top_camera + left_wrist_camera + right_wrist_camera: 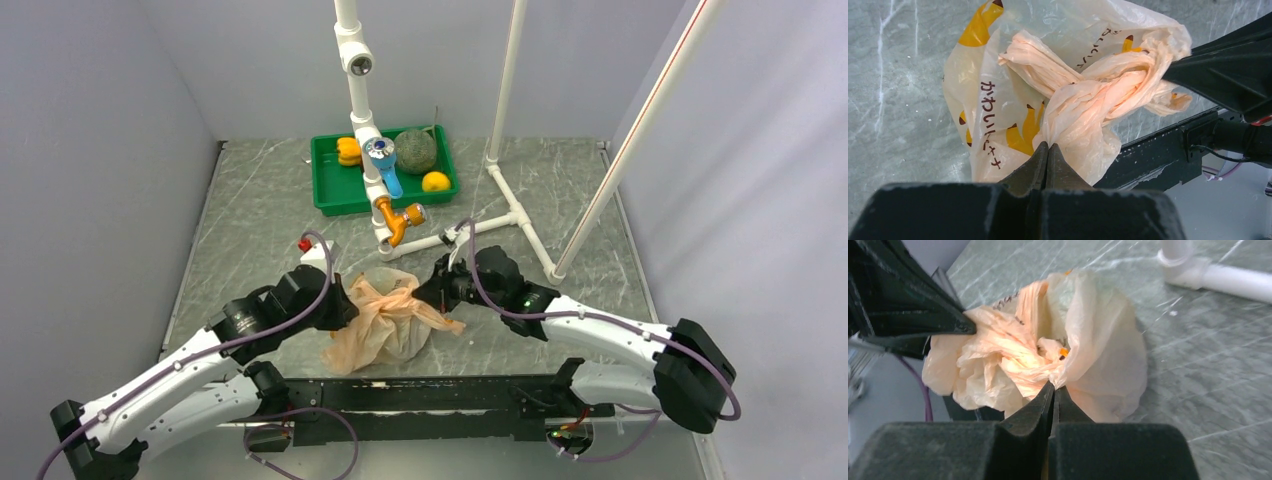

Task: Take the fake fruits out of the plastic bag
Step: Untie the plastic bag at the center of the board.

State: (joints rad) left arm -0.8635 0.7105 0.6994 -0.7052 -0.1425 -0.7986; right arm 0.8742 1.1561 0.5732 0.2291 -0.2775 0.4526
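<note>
On the grey worktop (260,200), the left gripper (1048,150) and right gripper (1054,390) both clench folds of the crumpled plastic bag (390,322).

A robot lab test cell, not a home or shop. Plain pale walls (100,150) box in a grey marble-look tabletop (260,210) on three sides. Two arms, left (180,375) and right (610,335), are bolted to a black rail (420,395) at its near edge, with purple cables (300,420) looping off them. A white pipe frame (505,90) stands on the tabletop and carries a blue-handled tap and an orange tap. The only goods are props: a green tray (330,190) of toy produce and a printed bag (390,320).
</note>
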